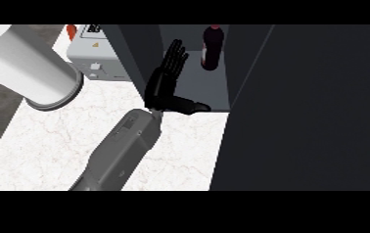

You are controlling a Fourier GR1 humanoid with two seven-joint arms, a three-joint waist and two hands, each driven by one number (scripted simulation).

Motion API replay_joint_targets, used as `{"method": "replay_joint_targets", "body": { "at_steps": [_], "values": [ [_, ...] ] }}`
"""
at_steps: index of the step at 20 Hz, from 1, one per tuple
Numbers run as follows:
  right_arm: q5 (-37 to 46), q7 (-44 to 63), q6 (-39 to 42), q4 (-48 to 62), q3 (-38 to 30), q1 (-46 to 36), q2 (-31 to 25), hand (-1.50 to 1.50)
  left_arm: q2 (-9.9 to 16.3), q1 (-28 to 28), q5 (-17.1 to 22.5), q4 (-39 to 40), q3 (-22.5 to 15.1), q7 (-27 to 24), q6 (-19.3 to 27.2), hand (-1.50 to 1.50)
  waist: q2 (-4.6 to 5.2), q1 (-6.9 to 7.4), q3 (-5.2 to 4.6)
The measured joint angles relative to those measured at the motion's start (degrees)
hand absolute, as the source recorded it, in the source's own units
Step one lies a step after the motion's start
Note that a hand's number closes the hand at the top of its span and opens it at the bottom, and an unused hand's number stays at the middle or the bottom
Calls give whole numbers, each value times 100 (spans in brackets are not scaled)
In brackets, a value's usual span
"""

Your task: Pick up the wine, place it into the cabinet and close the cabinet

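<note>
Smooth grey cylindrical forearm, matte black hand with slender segmented fingers, black thumb

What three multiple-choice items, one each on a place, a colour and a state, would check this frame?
1. Where is the wine bottle?
A. Inside the cabinet
B. On the counter beside the white cylinder
C. In the left hand

2. What colour is the bottle?
A. Clear
B. Dark red
C. Green

3. How is the left hand?
A. Curled round the bottle
B. Closed in a fist
C. Open, fingers straight

Answers:
1. A, as the bottle stands upright at the back of the cabinet's open compartment.
2. B, as its body shows dark red against the grey interior.
3. C, as the fingers point up into the open compartment, apart from the bottle, thumb out sideways.
</note>
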Motion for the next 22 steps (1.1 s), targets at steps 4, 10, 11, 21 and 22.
{"method": "replay_joint_targets", "body": {
  "at_steps": [4,10,11,21,22],
  "values": [
    [8,17,-45,12,41,-21,29,-150,162,721,-79,-961,-256,249,154,-150,14,38,0],
    [31,-27,-47,-20,33,46,-139,-150,415,1809,-95,-2121,-471,376,209,-150,41,-21,-1],
    [33,17,-50,-24,-10,3,-170,-150,445,1999,-98,-2348,-523,394,235,-150,45,-12,-2],
    [21,-207,450,-17,81,86,-611,-150,1135,3363,94,-3659,-415,347,-214,-150,75,-66,0],
    [17,-242,502,-13,147,96,-619,-150,1202,3422,100,-3697,-365,314,-262,-150,76,-72,-1]
  ]
}}
